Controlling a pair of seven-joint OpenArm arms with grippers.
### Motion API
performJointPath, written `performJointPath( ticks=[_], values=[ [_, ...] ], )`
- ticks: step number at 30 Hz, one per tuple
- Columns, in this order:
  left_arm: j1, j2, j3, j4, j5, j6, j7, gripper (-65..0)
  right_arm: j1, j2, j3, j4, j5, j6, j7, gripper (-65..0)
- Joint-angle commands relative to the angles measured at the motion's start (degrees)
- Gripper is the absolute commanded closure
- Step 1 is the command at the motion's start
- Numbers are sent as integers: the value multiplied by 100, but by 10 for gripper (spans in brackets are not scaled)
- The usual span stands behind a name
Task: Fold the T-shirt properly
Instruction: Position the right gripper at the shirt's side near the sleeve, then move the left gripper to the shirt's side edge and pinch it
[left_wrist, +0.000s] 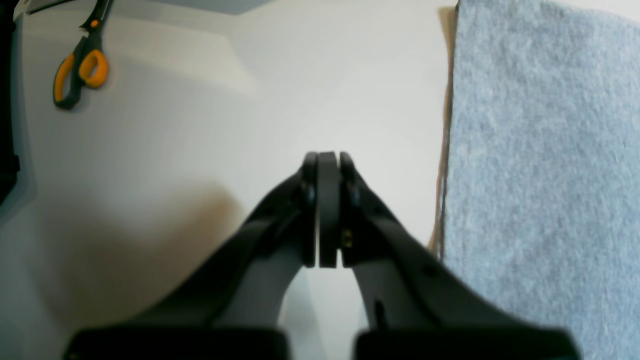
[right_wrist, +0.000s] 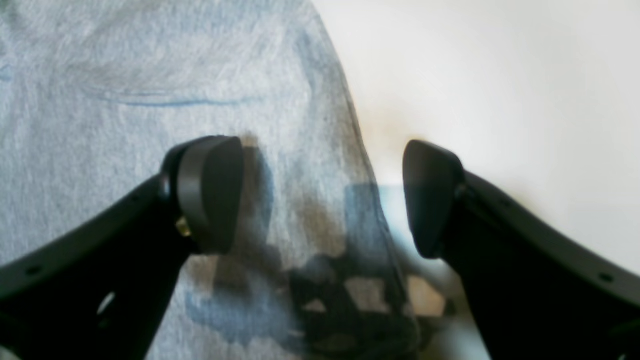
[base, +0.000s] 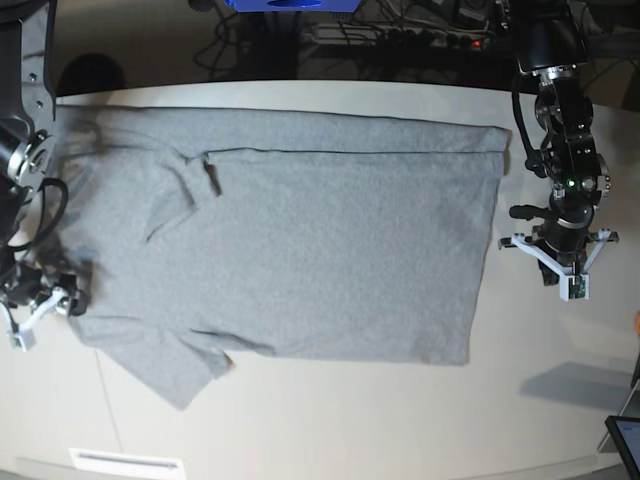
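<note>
Well, the T-shirt (base: 300, 230) lies flat across the table (base: 330, 420), plain side up, no lettering readable. Left gripper (left_wrist: 328, 210) closed on nothing beside the hem; right gripper (right_wrist: 322, 195) gapes over the cloth edge.

You see: T-shirt (base: 300, 230) heather-grey, plain | table (base: 400, 420) cream-white | scissors (left_wrist: 80, 62) orange-and-black handles | gripper fingers (right_wrist: 210, 192) black

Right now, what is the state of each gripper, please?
Left gripper: closed, holding nothing, beside the T-shirt.
Right gripper: open, holding nothing, one finger over the shirt edge.
</note>
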Motion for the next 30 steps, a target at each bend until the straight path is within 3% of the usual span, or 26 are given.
performJointPath(
  ticks=[1,12,15,20,23,30],
  values=[
    [-73,-96,-36,105,18,50,-135,0,134,-24,-13,23,6,41,-93,-476],
    [-73,-96,-36,88,18,50,-135,0,134,-218,-39,23,6,41,-102,-464],
    [-91,-105,-36,88,18,50,-135,0,134,-227,-39,23,6,41,-93,-354],
    [-161,-131,-44,70,9,50,-100,-8,134,-227,-39,23,6,41,-75,-102],
    [-372,-140,-44,-159,9,50,-100,-81,134,-227,-39,23,6,41,-75,0],
    [-1550,-149,-44,-1908,-44,50,-100,-324,117,-227,-48,23,6,41,-67,-3]
  ],
)
